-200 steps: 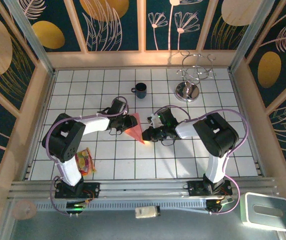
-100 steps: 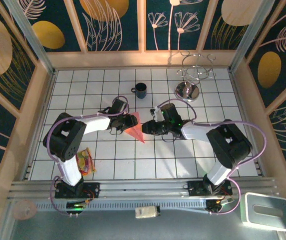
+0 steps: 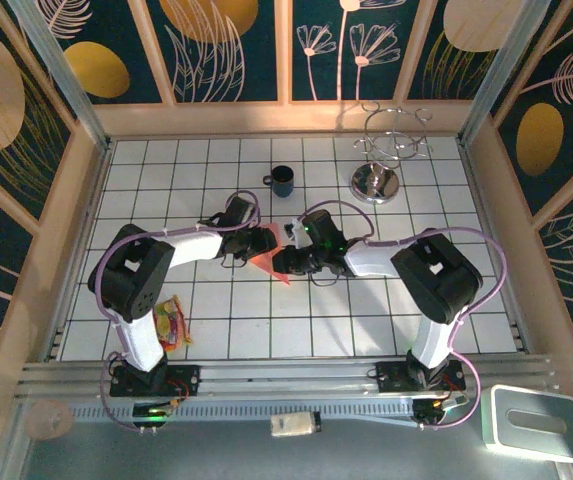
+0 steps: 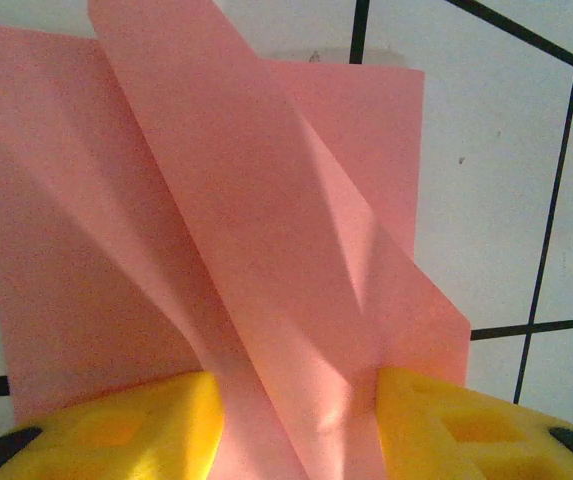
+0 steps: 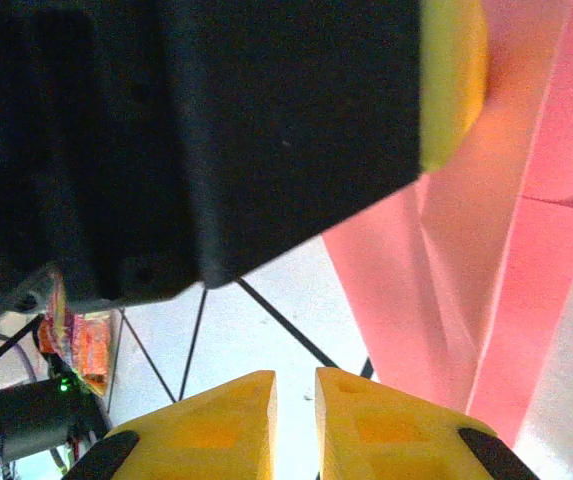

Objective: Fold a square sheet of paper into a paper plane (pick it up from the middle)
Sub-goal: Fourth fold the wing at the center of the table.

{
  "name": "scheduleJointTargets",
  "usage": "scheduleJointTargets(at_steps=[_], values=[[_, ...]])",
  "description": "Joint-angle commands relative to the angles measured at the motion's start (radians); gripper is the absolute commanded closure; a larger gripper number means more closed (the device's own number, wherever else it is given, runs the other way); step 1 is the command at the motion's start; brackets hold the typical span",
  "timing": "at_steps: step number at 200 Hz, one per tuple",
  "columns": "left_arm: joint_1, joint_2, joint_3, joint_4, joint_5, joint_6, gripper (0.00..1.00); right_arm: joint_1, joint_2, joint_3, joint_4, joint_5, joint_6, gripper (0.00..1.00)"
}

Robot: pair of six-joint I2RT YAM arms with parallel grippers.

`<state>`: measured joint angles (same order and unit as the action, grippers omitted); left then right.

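Nearer the arm bases than the dark cup (image 3: 282, 181), and slightly to its left, the left gripper (image 3: 258, 245) is seen laid low over the paper. Its yellow fingers (image 4: 116, 430) are spread apart on either side of a raised fold. The fold is straddled, not clamped, so nothing is counted as grasped there.

Directly on the near side of the cup, the paper plane (image 3: 269, 265) is found flat on the tiles, between the two grippers. Its long axis appears to run away from the cup towards the bases, with the point at the near end, leaning slightly right.

Just right of the paper, and as far to the near side of the cup, the right gripper (image 3: 288, 262) is placed. Its fingers (image 5: 216, 420) are drawn almost together, with nothing between them.

The coming move is judged to turn on the crease, which lies between the left fingers and runs lengthwise. The left arm is the nearer and is already over the middle. The right arm only hovers over the paper at its long edge.
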<state>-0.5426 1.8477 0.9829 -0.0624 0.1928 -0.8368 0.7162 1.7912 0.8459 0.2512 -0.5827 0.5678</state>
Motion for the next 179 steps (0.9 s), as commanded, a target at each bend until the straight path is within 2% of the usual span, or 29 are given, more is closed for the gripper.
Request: scheduleJointTargets(at_steps=[1, 122, 179], values=[[0.009, 0.125, -0.066, -0.173, -0.121, 0.027, 0.52, 0.0, 0.017, 0.019, -0.024, 0.027, -0.003, 0.82], [0.009, 0.132, -0.065, -0.183, -0.133, 0.022, 0.56, -0.015, 0.022, -0.011, -0.051, 0.061, -0.012, 0.83], [0.009, 0.137, -0.065, -0.184, -0.129, 0.027, 0.54, -0.017, 0.022, -0.021, -0.062, 0.072, -0.012, 0.83]])
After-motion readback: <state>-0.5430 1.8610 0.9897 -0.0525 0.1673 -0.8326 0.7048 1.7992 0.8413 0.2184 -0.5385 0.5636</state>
